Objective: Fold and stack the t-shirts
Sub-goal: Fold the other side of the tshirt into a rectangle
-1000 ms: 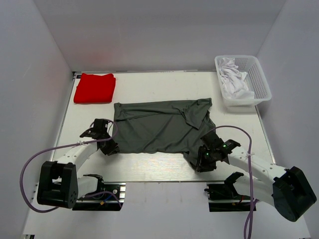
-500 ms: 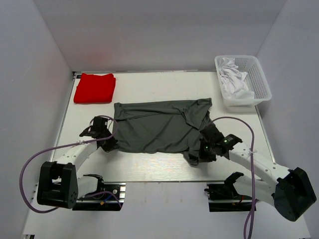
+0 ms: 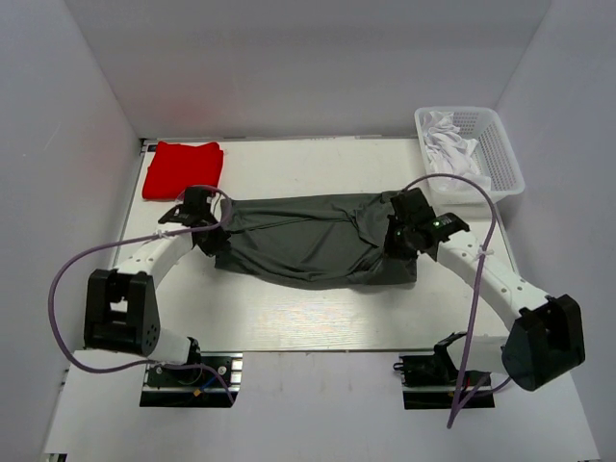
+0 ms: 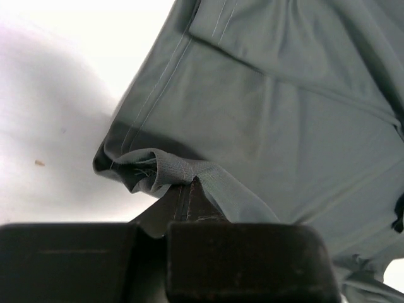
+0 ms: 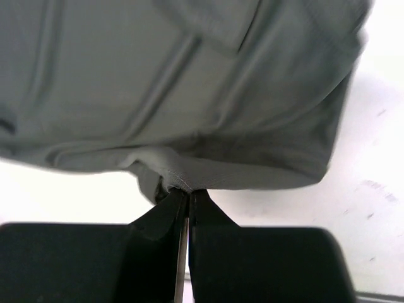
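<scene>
A grey t-shirt (image 3: 308,241) lies across the middle of the white table, its near hem lifted and carried back over its far half. My left gripper (image 3: 214,234) is shut on the shirt's left hem corner (image 4: 165,172). My right gripper (image 3: 397,237) is shut on the right hem corner (image 5: 180,180). Both hold the cloth just above the table. A folded red t-shirt (image 3: 183,169) lies at the far left corner. White t-shirts (image 3: 452,154) are crumpled in the basket at the far right.
A white plastic basket (image 3: 502,159) stands at the far right of the table. White walls close in the left, far and right sides. The right arm's purple cable (image 3: 481,260) loops above the table's right side.
Both grippers have moved away from the near edge toward the far side, carrying the grey shirt's near hem up and over the shirt. The shirt now looks shorter front to back.
</scene>
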`<state>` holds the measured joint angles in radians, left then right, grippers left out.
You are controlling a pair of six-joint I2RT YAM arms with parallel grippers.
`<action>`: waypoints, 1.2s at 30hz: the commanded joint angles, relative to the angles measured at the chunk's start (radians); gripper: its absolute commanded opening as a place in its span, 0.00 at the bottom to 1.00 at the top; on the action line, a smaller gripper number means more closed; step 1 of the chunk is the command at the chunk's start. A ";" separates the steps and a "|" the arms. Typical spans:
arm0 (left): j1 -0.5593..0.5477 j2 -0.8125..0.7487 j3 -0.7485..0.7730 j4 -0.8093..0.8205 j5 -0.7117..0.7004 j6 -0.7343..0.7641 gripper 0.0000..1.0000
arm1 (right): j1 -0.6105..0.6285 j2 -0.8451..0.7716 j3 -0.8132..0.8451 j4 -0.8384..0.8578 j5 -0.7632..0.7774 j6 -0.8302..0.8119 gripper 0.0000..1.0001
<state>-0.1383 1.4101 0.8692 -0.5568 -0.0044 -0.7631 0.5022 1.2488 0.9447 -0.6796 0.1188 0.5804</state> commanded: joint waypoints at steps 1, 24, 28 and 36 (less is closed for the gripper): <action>0.005 0.042 0.088 -0.043 -0.023 0.010 0.00 | -0.062 0.035 0.098 -0.003 0.064 -0.030 0.00; 0.023 0.337 0.430 -0.078 -0.037 0.082 0.00 | -0.283 0.405 0.466 0.100 -0.107 -0.223 0.00; 0.023 0.409 0.478 -0.078 -0.054 0.097 0.00 | -0.295 0.503 0.543 0.069 -0.108 -0.264 0.00; 0.034 0.572 0.660 -0.084 -0.074 0.120 0.00 | -0.309 0.730 0.759 0.040 -0.104 -0.306 0.00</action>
<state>-0.1123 1.9774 1.4574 -0.6357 -0.0479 -0.6640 0.2035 1.9522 1.6283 -0.6338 0.0162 0.3119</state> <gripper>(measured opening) 0.026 0.011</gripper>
